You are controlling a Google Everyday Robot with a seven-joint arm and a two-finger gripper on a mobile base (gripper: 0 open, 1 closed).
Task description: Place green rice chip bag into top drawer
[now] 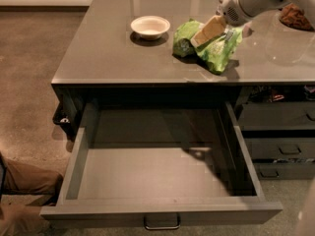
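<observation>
The green rice chip bag (214, 50) lies crumpled on the grey countertop (113, 53), toward the right. My gripper (210, 31) reaches in from the upper right, and its tan fingers (206, 32) are open over the top of the bag. The bag's right side still rests on the counter. The top drawer (162, 211) is pulled fully open below the counter's front edge. It is empty, with a small metal handle (161, 223) on its front.
A white bowl (150, 26) stands on the counter left of the bag. Narrower dark drawers (280, 149) stack at the right of the open drawer. A brown object (296, 16) lies at the counter's far right. A person's leg (27, 178) shows at lower left.
</observation>
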